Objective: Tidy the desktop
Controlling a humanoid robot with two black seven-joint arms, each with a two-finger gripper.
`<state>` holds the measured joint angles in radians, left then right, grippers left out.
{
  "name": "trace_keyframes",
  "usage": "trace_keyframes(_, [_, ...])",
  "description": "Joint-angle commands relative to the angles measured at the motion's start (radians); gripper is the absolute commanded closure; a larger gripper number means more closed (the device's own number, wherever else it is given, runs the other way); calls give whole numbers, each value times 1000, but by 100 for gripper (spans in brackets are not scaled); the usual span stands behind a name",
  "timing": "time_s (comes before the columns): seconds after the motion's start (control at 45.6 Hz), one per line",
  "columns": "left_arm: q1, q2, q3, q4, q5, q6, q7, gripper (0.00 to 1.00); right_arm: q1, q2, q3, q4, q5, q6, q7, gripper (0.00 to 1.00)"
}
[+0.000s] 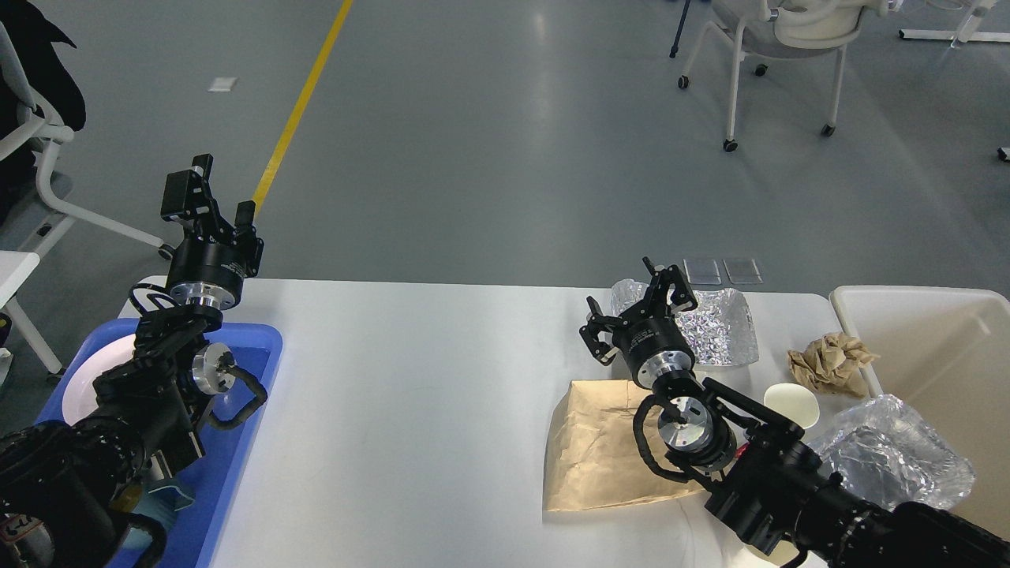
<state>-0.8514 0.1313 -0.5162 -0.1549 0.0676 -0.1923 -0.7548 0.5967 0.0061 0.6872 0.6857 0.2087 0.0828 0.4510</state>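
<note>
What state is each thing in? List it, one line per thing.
left gripper: open, empty, raised
right gripper: open, empty
paper bag: flat on the desktop
brown paper wad: crumpled
foil tray: crinkled, empty
paper cup: upright
bin: open
white plate: in blue tray
</note>
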Motion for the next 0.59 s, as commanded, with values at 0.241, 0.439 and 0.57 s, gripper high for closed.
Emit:
trace_keyframes(0.241, [0,1,1,0,0,1,0,4,0,0,0,0,1,0,0,0])
trace_keyframes(0.439, [0,1,1,0,0,1,0,4,0,0,0,0,0,0,0,0])
trace_keyframes(0.57, [0,1,2,0,0,1,0,4,0,0,0,0,0,0,0,0])
